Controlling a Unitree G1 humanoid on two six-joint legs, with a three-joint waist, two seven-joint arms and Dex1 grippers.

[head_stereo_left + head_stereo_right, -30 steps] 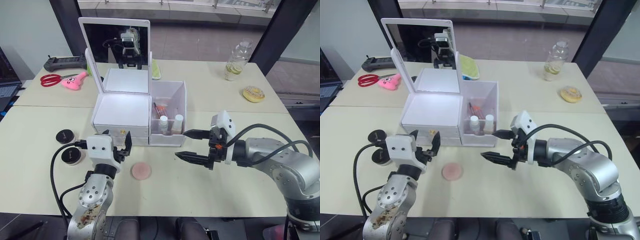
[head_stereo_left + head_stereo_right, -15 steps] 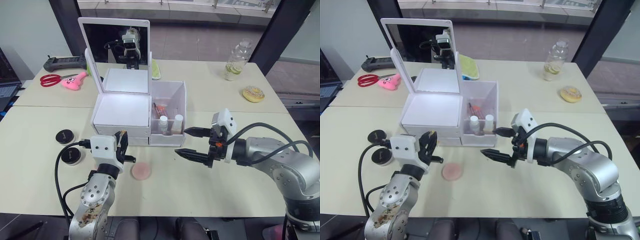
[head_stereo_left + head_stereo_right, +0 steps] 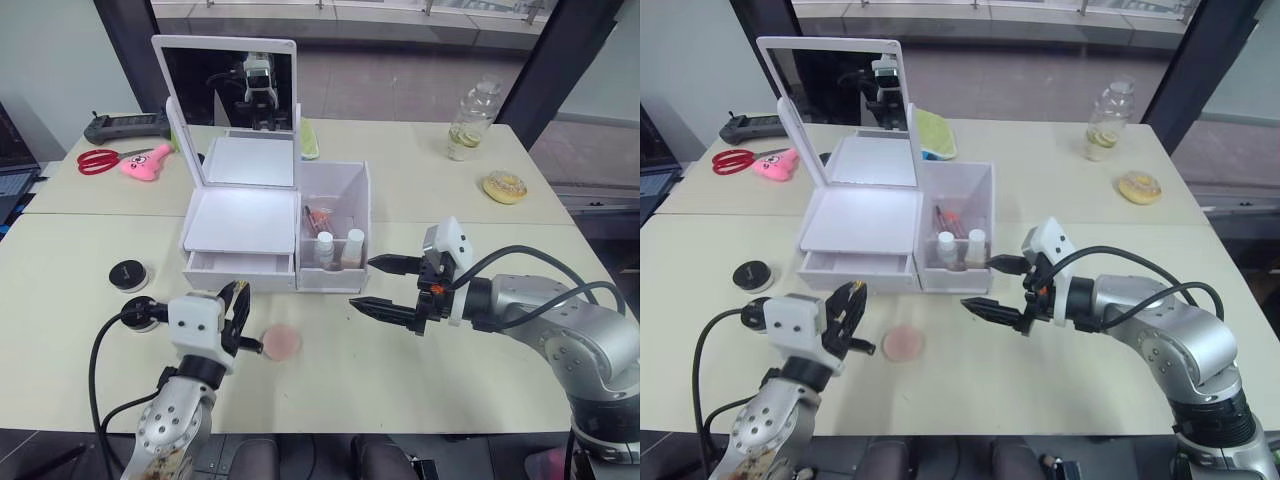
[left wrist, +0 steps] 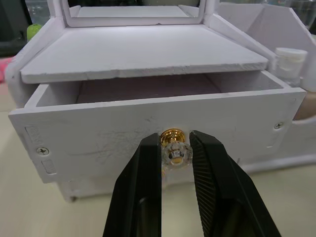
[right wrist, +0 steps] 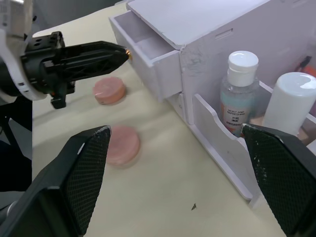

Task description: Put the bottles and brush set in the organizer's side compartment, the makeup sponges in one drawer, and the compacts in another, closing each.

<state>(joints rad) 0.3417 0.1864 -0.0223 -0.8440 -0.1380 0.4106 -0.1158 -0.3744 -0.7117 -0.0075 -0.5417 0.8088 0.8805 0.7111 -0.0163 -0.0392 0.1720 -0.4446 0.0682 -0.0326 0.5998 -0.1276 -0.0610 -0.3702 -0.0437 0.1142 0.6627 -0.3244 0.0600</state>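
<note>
the upper drawer (image 3: 240, 263) of the organizer (image 3: 245, 215) has been drawn out by the left gripper (image 4: 175, 148), clamped on its gold knob (image 4: 174, 146); the right gripper (image 3: 384, 287) hangs agape. two makeup sponges (image 5: 117, 143) wait before the organizer, ready for loading.

Daylight is bright and even across the cream table (image 3: 90, 250), coming from the window wall at the far side. Shadows are soft and short, lying close under the organizer (image 3: 245, 225) and beneath the right gripper (image 3: 385, 287). The mirror (image 3: 228, 80) reads dark, while the organizer's white lid glares almost to pure white. Head views are sharp in the middle, with slight bending of straight lines toward the edges. In the left wrist view the gold knob (image 4: 175, 146) is crisp and the background softens; the right wrist view's near fingertips (image 5: 84, 173) are blurred.
</note>
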